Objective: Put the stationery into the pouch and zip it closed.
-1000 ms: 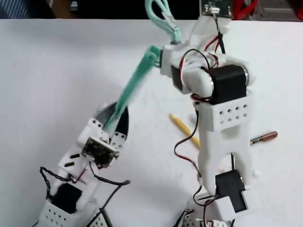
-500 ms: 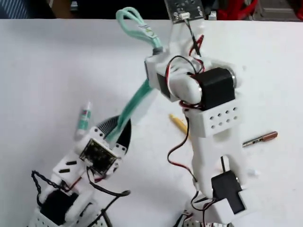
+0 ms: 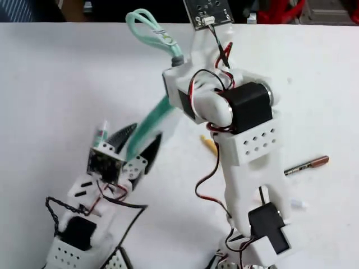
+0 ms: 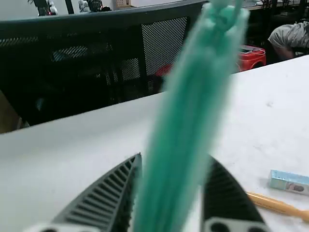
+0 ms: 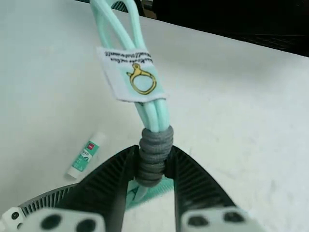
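Pouch (image 3: 147, 124), mint green, spans between both grippers above white counter (image 3: 56, 73). Left gripper (image 4: 174, 164) fingers open around one end; right gripper (image 5: 153, 162) fingers clamped on the grey collar of its loop. Glue stick (image 3: 101, 132), yellow pencil (image 3: 208, 143) and pen (image 3: 305, 166) lie on counter. Black mesh chair (image 4: 96, 63) stands behind.

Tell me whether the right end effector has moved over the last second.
Yes. In the high view the right end effector, shut on the cord of the pouch, has shifted left, away from the brown pen.
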Controlling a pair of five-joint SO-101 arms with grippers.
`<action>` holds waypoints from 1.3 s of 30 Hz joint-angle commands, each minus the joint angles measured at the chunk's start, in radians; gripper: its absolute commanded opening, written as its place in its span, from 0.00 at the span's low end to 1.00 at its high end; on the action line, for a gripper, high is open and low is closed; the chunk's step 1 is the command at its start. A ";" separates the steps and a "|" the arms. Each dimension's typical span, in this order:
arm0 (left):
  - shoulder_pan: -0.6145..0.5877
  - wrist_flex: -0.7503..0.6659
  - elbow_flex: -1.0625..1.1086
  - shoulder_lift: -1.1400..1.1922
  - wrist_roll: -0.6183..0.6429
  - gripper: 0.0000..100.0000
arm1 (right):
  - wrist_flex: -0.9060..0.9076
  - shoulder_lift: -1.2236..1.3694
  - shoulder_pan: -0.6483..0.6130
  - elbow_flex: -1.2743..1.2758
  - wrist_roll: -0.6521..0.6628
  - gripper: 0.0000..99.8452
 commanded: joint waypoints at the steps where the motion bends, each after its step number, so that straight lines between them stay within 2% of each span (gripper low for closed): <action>1: 0.062 -0.043 0.009 -0.015 -0.129 0.04 | -0.025 0.001 -0.010 -0.023 0.005 0.02; 6: 0.059 -0.043 0.008 -0.015 -0.137 0.02 | -0.016 0.048 -0.050 -0.026 0.005 0.02; 13: 0.015 -0.017 0.000 -0.015 -0.137 0.02 | 0.022 0.031 -0.248 -0.034 0.006 0.02; 18: 0.016 0.006 0.000 -0.015 -0.138 0.02 | 0.024 -0.015 -0.337 -0.032 0.011 0.02; 24: 0.022 0.006 0.000 -0.015 -0.187 0.02 | 0.025 -0.097 -0.390 -0.025 0.012 0.02; 32: 0.022 0.002 0.000 -0.016 -0.187 0.02 | 0.019 -0.107 -0.506 0.005 0.012 0.02; 39: 0.022 0.003 0.000 -0.016 -0.187 0.02 | 0.021 -0.068 -0.519 0.049 0.005 0.02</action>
